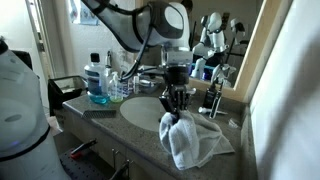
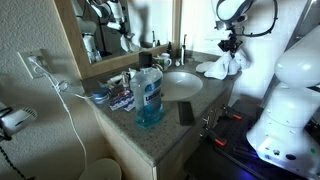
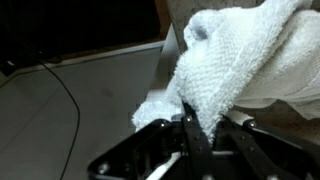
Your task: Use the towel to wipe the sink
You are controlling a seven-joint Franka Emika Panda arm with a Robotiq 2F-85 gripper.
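Observation:
A white towel hangs from my gripper with its lower part bunched on the counter beside the oval sink. My gripper is shut on an upper fold of the towel. In an exterior view the towel and gripper are at the far end of the counter, past the sink. In the wrist view the towel fills the upper right, pinched between my black fingers.
A blue mouthwash bottle stands left of the sink and shows large in the foreground. A faucet and small toiletries stand along the mirror. A dark phone-like object lies near the counter's front edge.

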